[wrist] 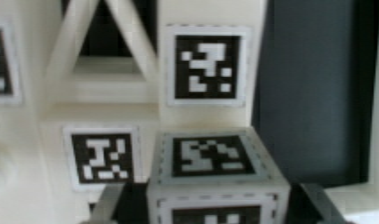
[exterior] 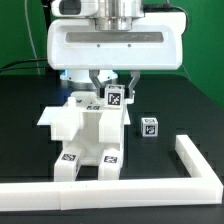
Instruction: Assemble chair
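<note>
The partly built white chair [exterior: 85,135] stands on the black table, with tags low on its front. My gripper [exterior: 113,93] hangs right over its back edge on the exterior view's right, shut on a small tagged cube that sits against the chair. In the wrist view the tagged cube [wrist: 211,158] fills the gap between my dark fingers [wrist: 118,203], and my gripper [wrist: 212,208] grips it from both sides. White chair panels with tags [wrist: 207,65] stand just behind it. A second loose tagged cube piece [exterior: 149,126] stands on the table to the exterior view's right.
The long white L-shaped border rail [exterior: 192,158] runs along the exterior view's right and across the front. Cables and a green wall lie behind the arm.
</note>
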Tool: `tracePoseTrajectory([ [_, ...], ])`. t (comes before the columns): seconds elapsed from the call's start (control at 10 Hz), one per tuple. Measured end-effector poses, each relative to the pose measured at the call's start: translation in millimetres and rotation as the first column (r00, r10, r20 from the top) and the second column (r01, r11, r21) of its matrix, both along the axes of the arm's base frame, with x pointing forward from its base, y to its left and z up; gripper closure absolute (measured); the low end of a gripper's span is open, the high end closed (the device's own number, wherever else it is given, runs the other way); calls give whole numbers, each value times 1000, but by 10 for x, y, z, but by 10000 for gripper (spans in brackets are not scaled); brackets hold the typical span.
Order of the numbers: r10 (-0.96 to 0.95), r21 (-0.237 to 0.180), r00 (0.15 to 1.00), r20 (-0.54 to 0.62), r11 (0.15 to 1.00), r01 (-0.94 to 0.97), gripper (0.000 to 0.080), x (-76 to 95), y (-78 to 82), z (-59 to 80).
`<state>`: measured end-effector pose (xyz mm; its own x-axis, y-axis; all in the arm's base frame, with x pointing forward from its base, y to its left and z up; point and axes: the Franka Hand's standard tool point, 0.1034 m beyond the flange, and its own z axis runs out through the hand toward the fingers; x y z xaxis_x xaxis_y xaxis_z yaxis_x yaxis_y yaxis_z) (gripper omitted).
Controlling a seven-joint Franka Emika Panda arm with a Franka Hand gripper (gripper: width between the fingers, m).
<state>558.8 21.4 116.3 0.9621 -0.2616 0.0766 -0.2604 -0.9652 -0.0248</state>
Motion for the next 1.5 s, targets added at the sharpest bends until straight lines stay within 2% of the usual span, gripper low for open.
tracePoseTrajectory([
  [0.2,-269,30,963,-5,963,269,517,2,-17,-2],
  [0.5,-631,64,775,-32,772,632,515,-2,13,-9],
  [0.6,-694,78,718,-42,715,695,515,0,25,-10],
  [0.7,-693,78,720,-41,716,694,515,0,25,-10],
  [0.8,-680,77,732,-40,729,681,515,0,26,-10],
  [0.9,-665,77,745,-38,742,666,421,1,23,-9],
  [1.0,-512,70,859,-21,856,512,282,20,-6,4],
  [1.1,-300,55,954,-5,953,299,192,22,-33,3],
  [1.2,-194,45,981,-5,980,194,192,10,-6,1],
  [1.3,-43,33,999,-1,999,44,157,2,18,1],
  [1.5,40,24,999,2,999,-40,152,3,1,-4],
])
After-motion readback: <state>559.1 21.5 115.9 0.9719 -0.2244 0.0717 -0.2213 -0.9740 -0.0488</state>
